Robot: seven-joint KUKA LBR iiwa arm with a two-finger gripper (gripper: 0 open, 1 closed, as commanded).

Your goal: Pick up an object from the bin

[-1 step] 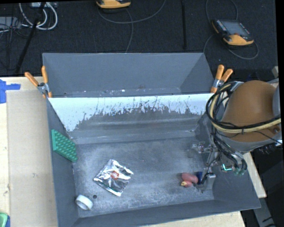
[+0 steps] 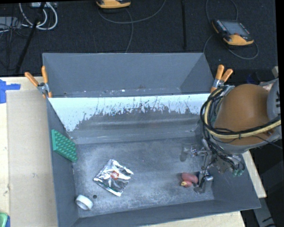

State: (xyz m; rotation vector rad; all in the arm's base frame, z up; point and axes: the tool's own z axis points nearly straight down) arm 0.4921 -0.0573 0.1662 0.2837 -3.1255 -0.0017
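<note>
Camera view: you are looking down into the grey bin [image 2: 138, 215]; use the crumpled foil packet [image 2: 114, 177] as your landmark.
Jaws: low over the bin floor, well to the right of the foil packet, under the arm's orange cover [image 2: 241, 112]. You cannot tell how wide they stand, or whether anything sits between them.
Task's thing: a small pink and yellow lump [image 2: 188, 179] on the floor, well to the right of the foil packet. It lies just beside the jaws, on the side facing the packet; you cannot tell whether they touch it.
Step, as a judgement: the lump is the thing nearest the jaws, so it is the likely pick, and it is not yet lifted.
How to do it well: centre the jaws over the lump so it lies between them, go down to the floor, close firmly and lift straight up.
Risk: the lump looks small and rounded, so an off-centre close may nudge it away.
Count, foil packet: one.
Count, pink and yellow lump: one.
Count, green perforated plate [image 2: 64, 144]: one, up and left of the foil packet, against the wall.
Count, white round cap [image 2: 83, 202]: one, down and left of the foil packet.
Count, total: four loose things.
</note>
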